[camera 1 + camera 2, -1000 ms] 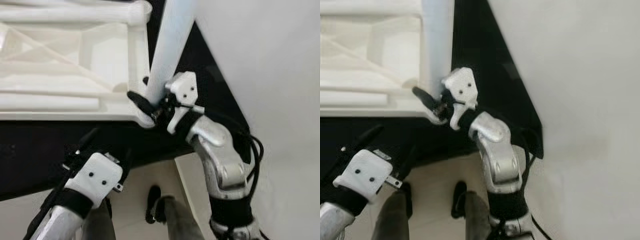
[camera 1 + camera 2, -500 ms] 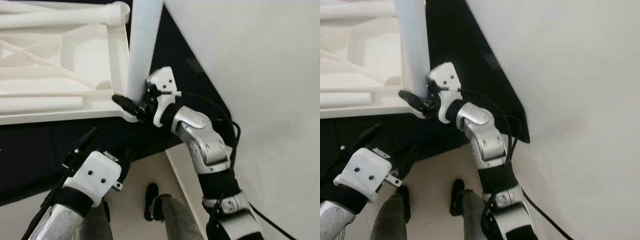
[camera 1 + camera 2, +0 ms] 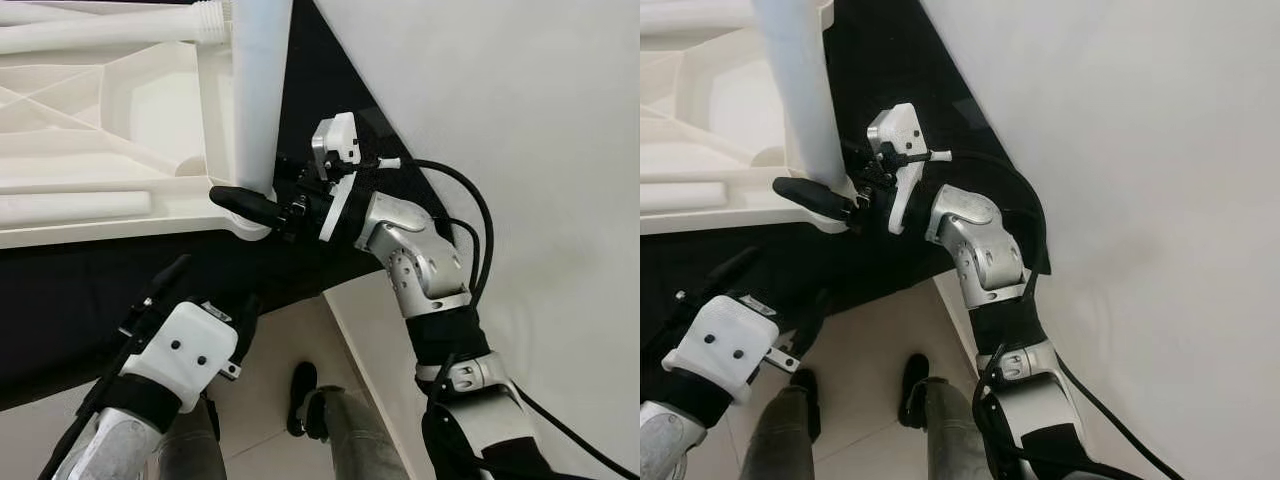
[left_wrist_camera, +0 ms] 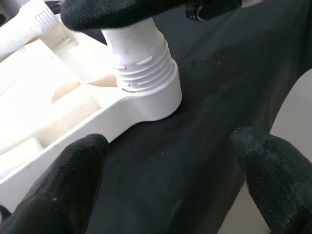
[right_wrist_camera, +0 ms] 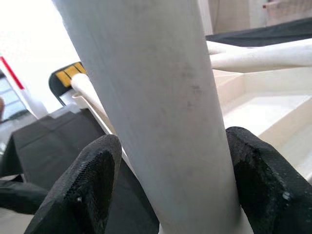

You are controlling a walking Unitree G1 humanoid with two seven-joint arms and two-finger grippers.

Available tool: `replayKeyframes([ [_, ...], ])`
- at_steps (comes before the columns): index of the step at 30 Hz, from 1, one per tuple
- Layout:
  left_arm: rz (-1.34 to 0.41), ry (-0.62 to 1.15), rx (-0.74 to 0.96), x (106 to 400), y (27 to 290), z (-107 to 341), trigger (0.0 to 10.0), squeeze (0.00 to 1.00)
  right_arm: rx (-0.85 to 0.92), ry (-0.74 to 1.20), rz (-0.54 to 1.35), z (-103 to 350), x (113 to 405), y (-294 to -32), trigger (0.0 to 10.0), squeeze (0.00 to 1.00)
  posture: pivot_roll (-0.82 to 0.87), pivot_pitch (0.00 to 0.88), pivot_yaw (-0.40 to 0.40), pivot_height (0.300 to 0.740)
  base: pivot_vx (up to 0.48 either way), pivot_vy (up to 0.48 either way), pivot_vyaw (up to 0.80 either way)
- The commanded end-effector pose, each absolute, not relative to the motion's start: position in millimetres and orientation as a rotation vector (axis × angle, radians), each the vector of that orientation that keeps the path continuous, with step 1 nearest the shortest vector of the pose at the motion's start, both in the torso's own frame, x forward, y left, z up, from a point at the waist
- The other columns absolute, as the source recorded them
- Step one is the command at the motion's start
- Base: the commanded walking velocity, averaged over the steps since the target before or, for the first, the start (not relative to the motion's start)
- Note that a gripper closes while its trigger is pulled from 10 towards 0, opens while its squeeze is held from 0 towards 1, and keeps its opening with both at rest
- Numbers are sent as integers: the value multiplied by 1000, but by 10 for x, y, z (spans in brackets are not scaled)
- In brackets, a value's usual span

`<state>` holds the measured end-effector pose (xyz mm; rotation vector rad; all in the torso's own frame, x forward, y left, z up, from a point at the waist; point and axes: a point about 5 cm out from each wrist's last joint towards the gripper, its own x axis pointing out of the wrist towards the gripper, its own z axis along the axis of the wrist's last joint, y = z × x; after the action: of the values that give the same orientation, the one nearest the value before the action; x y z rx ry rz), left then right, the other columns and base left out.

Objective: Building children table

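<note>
The white plastic table top (image 3: 100,150) lies upside down on a black cloth. A white round leg (image 3: 258,90) stands upright in its near corner socket (image 4: 146,97), threads showing at the base. My right gripper (image 3: 262,197) is shut on this leg just above the socket, with black fingers (image 5: 92,180) on both sides of it. My left gripper (image 3: 205,290) hovers open below the table's edge, its fingers (image 4: 63,185) spread wide and the socket ahead of it. A second leg (image 3: 110,30) lies along the far rim and a third (image 3: 80,207) rests inside the top.
The black cloth (image 3: 60,290) covers the support under the table top. A white wall (image 3: 520,120) rises close on the right. Pale floor tiles (image 3: 270,350) and my own legs and feet (image 3: 305,395) show below.
My right wrist has rolled around the upright leg while staying clamped on it, and its elbow has swung out. The head view has shifted. The left arm has barely moved.
</note>
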<state>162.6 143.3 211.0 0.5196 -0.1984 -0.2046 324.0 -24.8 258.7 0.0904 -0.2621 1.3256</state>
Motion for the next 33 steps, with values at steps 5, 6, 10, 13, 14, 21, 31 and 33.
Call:
replayKeyframes([
  [5, -226, -180, 510, 1635, 1417, 2069, 10000, 0, 87, -256, 1345, 2510, 3248, -211, 10000, 0, 314, 379, -203, 740, 0, 0, 0],
  [6, -226, -183, 512, 1644, 1412, 2071, 10000, 0, 63, -258, 1346, 2503, 3282, -202, 10000, 0, 319, 378, -206, 740, 0, 0, 0],
  [10, -224, -184, 516, 1641, 1415, 2071, 10000, 0, 24, -272, 1380, 2516, 3326, -175, 10000, 0, 319, 378, -210, 740, 0, 0, 0],
  [13, -223, -184, 518, 1638, 1416, 2069, 10000, 0, 2, -277, 1402, 2533, 3350, -159, 10000, 0, 319, 378, -211, 740, 0, 0, 0],
  [14, -225, -184, 519, 1635, 1412, 2070, 10000, 0, -37, -282, 1486, 2565, 3368, -148, 6588, 0, 320, 379, -212, 740, 0, 0, 0],
  [21, -232, -183, 523, 1607, 1401, 2075, 10000, 0, -150, -291, 1699, 2654, 3368, -163, 7725, 0, 333, 392, -220, 740, 0, 0, 0],
  [31, -234, -174, 524, 1573, 1392, 2068, 10000, 0, -233, -279, 1843, 2722, 3391, -115, 0, 0, 349, 401, -223, 740, 0, 0, 0],
  [33, -234, -172, 524, 1567, 1392, 2066, 10000, 0, -249, -279, 1858, 2735, 3402, -97, 0, 0, 349, 401, -223, 740, 0, 0, 0],
])
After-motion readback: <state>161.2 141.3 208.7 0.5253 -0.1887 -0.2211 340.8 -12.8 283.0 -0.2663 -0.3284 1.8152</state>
